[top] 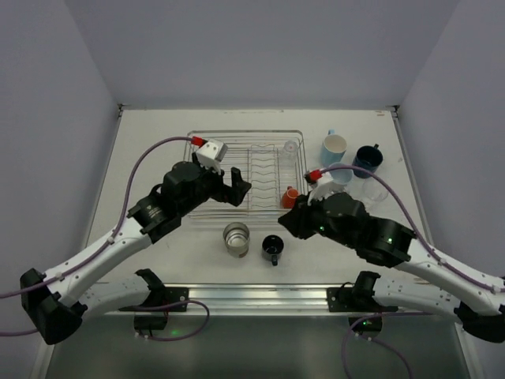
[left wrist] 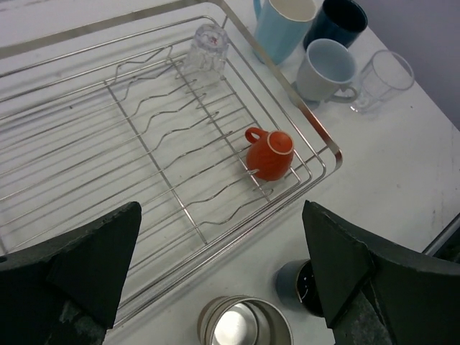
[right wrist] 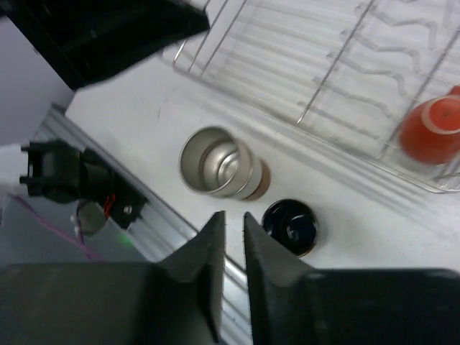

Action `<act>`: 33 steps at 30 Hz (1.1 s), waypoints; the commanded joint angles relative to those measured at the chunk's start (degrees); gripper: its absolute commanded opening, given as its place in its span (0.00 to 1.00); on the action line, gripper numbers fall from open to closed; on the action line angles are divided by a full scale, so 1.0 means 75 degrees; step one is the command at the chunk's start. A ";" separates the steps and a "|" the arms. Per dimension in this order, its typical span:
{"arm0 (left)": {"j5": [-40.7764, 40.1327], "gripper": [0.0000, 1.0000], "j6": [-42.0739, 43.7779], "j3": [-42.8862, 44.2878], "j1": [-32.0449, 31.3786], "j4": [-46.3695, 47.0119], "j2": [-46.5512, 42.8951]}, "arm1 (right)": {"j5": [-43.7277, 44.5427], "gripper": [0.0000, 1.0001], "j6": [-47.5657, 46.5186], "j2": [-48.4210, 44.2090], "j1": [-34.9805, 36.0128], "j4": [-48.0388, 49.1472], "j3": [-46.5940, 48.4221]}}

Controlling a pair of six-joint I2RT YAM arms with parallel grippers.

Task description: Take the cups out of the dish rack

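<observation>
The left claw (left wrist: pixel 221 208) hangs over the dish rack (left wrist: pixel 108 136) with its fingers spread wide and nothing between them. The right claw (right wrist: pixel 233 215) is over the counter (right wrist: pixel 144 122) in front of the rack, its fingers almost pressed together with only a slit between them, and it grips nothing.

Two cups are in the rack. An orange cup (left wrist: pixel 269 154) stands upside down near the front right corner, and a rack glass (left wrist: pixel 205 47) stands at the far right corner.

The other cups are out on the counter. A metal cup (right wrist: pixel 219 164) and a small dark cup (right wrist: pixel 289 226) stand upright side by side, just in front of the rack. To the right of the rack, a light blue mug (left wrist: pixel 284 25), a navy mug (left wrist: pixel 338 21), a pale mug (left wrist: pixel 327 68) and a loose glass (left wrist: pixel 384 79) stand close together.
</observation>
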 commanded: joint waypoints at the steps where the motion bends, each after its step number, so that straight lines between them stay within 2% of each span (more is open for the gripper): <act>1: 0.0567 0.97 -0.0200 0.0634 -0.0172 0.0961 0.0865 | 0.0070 0.13 -0.0185 -0.0975 -0.1001 0.0105 -0.0428; 2: 0.0567 0.97 -0.0118 0.0949 -0.0184 0.1043 0.1470 | 0.0117 0.08 -0.0197 -0.1186 -0.1189 0.0175 -0.0557; 6: 0.0322 0.93 0.0268 0.1969 -0.0231 0.1279 0.3032 | 0.0585 0.06 -0.0033 -0.2065 -0.1600 0.0433 -0.0990; 13: -0.0112 0.92 0.1089 0.4254 -0.0231 0.1046 0.6205 | 0.0938 0.10 0.0225 -0.3143 -0.1601 0.0551 -0.1729; 16: -0.0172 0.92 0.1288 0.5321 -0.0219 0.0811 0.7156 | 0.0950 0.13 0.0225 -0.3565 -0.1601 0.0551 -0.1917; 19: -0.0207 0.91 0.1417 0.6444 -0.0196 0.0565 0.7965 | 0.0973 0.15 0.0248 -0.3801 -0.1601 0.0399 -0.2011; 24: -0.0592 0.90 0.1558 0.7560 -0.0184 0.0131 0.8998 | 0.0985 0.16 0.0272 -0.4281 -0.1612 0.0223 -0.2116; 33: -0.0968 0.86 0.1477 0.8369 -0.0114 -0.0033 0.9972 | 0.0949 0.17 0.0178 -0.4469 -0.1601 0.0012 -0.2058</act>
